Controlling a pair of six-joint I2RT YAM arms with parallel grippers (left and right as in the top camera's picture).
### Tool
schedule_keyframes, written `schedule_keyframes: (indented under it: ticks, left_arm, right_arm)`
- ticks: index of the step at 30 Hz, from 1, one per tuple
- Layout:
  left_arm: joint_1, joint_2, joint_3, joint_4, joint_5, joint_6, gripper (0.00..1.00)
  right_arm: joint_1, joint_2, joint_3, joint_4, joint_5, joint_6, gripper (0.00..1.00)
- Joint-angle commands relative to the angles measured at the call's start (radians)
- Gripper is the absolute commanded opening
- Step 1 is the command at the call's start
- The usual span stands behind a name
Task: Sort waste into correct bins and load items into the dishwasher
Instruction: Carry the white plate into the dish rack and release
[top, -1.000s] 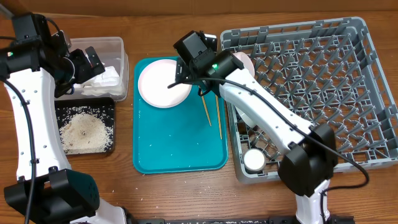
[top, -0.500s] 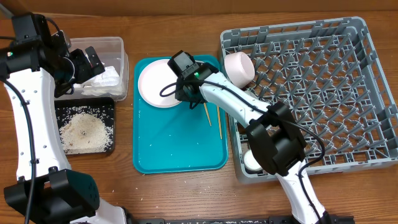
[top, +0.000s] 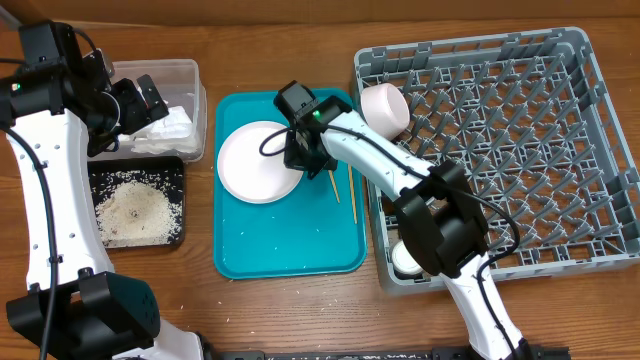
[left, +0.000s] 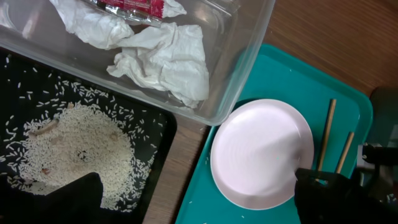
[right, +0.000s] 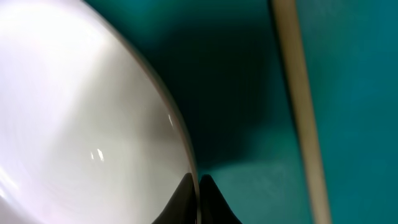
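Note:
The round whitish plate (top: 255, 162) sits over the teal tray, and my right gripper (top: 301, 158) is shut on its right rim. In the right wrist view the two fingertips (right: 199, 186) pinch the thin edge of the plate (right: 93, 124), with a wooden chopstick (right: 301, 112) lying on the tray beside them. Both chopsticks (top: 331, 185) lie just right of the plate. My left gripper (top: 138, 100) hangs open over the clear tub (top: 185, 72), which holds crumpled white wrappers (left: 168, 56). Rice (top: 130, 208) lies in the black tray (top: 176, 170).
The grey dish rack (top: 500, 150) fills the right side, with a pink bowl (top: 384, 108) at its back-left corner and a white cup (top: 408, 258) at its front-left corner. A few rice grains dot the teal tray (top: 290, 240). My right arm crosses the rack's left edge.
My right gripper has closed on the plate's rim. The plate has shifted from the tray's back-left corner toward its middle. The left arm has stayed still.

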Motion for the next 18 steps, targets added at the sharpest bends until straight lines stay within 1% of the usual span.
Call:
schedule_keyframes:
  ticks: [1,2,5,6,8,10,12,14,16,18]
  left_arm:
    - [0.000,-0.014,0.021,0.000,-0.007,0.012,1.00]
    - [0.000,-0.014,0.021,0.000,-0.007,0.012,1.00]
    - [0.000,-0.014,0.021,0.000,-0.007,0.012,1.00]
    - [0.000,-0.014,0.021,0.000,-0.007,0.012,1.00]
    - [0.000,-0.014,0.021,0.000,-0.007,0.012,1.00]
    - [0.000,-0.014,0.021,0.000,-0.007,0.012,1.00]
    - [0.000,-0.014,0.021,0.000,-0.007,0.012,1.00]
    - [0.000,-0.014,0.021,0.000,-0.007,0.013,1.00]
    - [0.000,-0.014,0.021,0.000,-0.007,0.012,1.00]
    - [0.000,-0.014,0.021,0.000,-0.007,0.012,1.00]
  right_arm:
    - [-0.008,-0.058,0.188,-0.122,0.024,-0.147,0.04]
    - [-0.008,-0.070,0.231,-0.172,0.075,-0.147,0.04]
    - [-0.013,-0.124,0.389,-0.352,0.356,-0.146,0.04]
    - [-0.018,-0.144,0.422,-0.388,0.450,-0.146,0.04]
    - [-0.030,-0.174,0.449,-0.420,0.581,-0.147,0.04]
    - [-0.060,-0.224,0.452,-0.457,0.796,-0.147,0.04]
    - [-0.082,-0.237,0.452,-0.487,0.905,-0.147,0.04]
    - [-0.131,-0.240,0.451,-0.574,1.085,-0.147,0.04]
    - [-0.172,-0.239,0.449,-0.628,1.168,-0.147,0.04]
    - [-0.202,-0.239,0.449,-0.652,1.205,-0.147,0.04]
